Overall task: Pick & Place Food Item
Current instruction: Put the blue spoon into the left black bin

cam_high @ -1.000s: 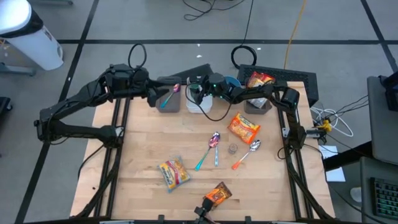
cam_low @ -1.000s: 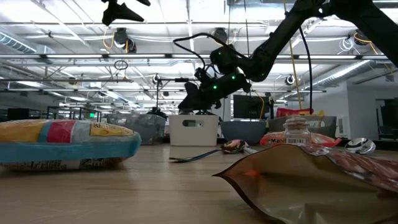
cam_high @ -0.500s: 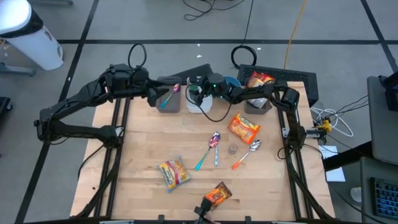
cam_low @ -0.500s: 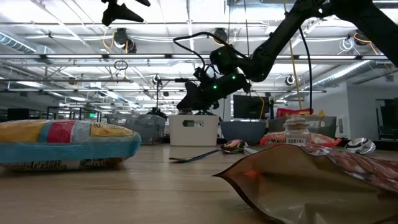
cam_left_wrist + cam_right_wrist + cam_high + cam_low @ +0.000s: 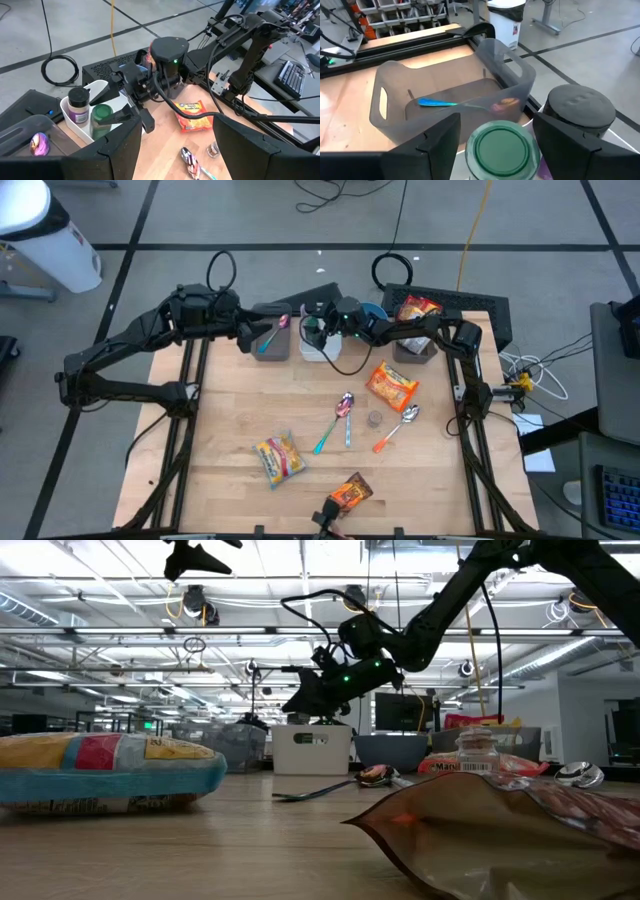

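Note:
A white bin [image 5: 316, 345] at the table's far edge holds a green-lidded jar [image 5: 501, 146] and a dark-lidded jar [image 5: 580, 107], both upright on its floor. My right gripper [image 5: 497, 150] hangs open over this bin, reaching in level from the table's right. One finger stands on each side of the green-lidded jar. Whether they touch it, I cannot tell. My left gripper [image 5: 175, 160] waits open and holding nothing above the grey bin [image 5: 272, 340]. An orange food packet [image 5: 391, 383], a yellow one [image 5: 279, 458] and a brown one [image 5: 350, 493] lie flat on the table.
The grey bin [image 5: 452, 95] beside the white one holds a blue-handled spoon [image 5: 447, 103]. Behind are a blue bowl [image 5: 372, 312] and a bin with a red packet [image 5: 418, 308]. Spoons [image 5: 345, 408] and a small jar [image 5: 374, 419] lie mid-table.
My right gripper has opened wider over the white bin and otherwise stays where it was. The jars stand still in the bin.

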Controlling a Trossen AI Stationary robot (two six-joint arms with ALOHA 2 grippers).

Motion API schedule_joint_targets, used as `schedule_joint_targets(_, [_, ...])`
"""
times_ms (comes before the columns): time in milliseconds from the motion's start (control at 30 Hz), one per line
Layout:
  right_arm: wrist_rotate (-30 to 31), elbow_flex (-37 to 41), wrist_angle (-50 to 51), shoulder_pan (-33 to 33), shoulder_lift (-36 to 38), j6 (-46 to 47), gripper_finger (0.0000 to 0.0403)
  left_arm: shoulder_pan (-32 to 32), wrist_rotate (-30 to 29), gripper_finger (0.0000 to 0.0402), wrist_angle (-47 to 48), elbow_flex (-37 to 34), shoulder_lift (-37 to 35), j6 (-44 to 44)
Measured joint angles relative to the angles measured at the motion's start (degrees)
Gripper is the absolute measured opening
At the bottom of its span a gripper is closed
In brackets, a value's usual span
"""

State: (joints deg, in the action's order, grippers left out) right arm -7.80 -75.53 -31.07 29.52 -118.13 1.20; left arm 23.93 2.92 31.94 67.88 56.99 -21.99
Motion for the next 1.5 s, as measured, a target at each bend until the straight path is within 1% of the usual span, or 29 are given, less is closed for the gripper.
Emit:
schedule_joint_targets(200, [0.30,0.00,-0.81,0.02,0.00,0.66,0.0253,-0.10,0.00,0.0255,0.00,0.00,0.00,0.01])
schedule_joint_targets(300, [0.70,0.00,-0.43,0.02,0.39,-0.51,0.0253,-0.09,-0.01,0.0255,0.00,0.00,0.00,0.01])
schedule_joint_targets(467, [3.35,0.00,0.25,0.03,0.73,-2.13,0.0253,-0.10,-0.02,0.0255,0.00,0.00,0.00,0.04])
schedule_joint_targets(667, [3.51,-0.06,1.06,0.43,4.01,-3.87,0.0252,-0.10,-0.04,0.0255,0.02,0.00,0.00,0.43])
schedule_joint_targets(800, [3.55,0.04,1.57,0.58,6.90,-4.24,0.0242,-0.08,-0.09,0.0255,0.04,0.00,0.00,0.84])
schedule_joint_targets(933, [3.33,-0.02,5.83,0.54,10.09,-4.04,0.0230,-0.08,-0.32,0.0255,0.07,0.00,0.00,1.85])
schedule_joint_targets(1033, [3.21,0.04,8.96,0.54,12.47,-1.37,0.0223,-0.08,-0.43,0.0255,0.03,0.00,0.00,2.96])
schedule_joint_targets(1133, [3.17,0.04,10.94,0.52,15.58,3.32,0.0222,-0.08,-1.50,0.0255,-0.48,0.00,0.00,4.36])
schedule_joint_targets(1267, [3.14,0.04,11.17,0.41,18.89,9.25,0.0224,-0.08,-2.11,0.0255,-2.12,0.00,0.02,5.64])
schedule_joint_targets(1400, [3.14,0.00,9.07,0.41,21.78,11.18,0.0226,-0.08,-2.12,0.0255,-4.37,0.00,0.02,9.61])
schedule_joint_targets(1500, [2.98,0.02,9.65,0.39,24.24,16.40,0.0223,-0.08,-1.78,0.0255,-5.90,0.00,0.21,8.45])
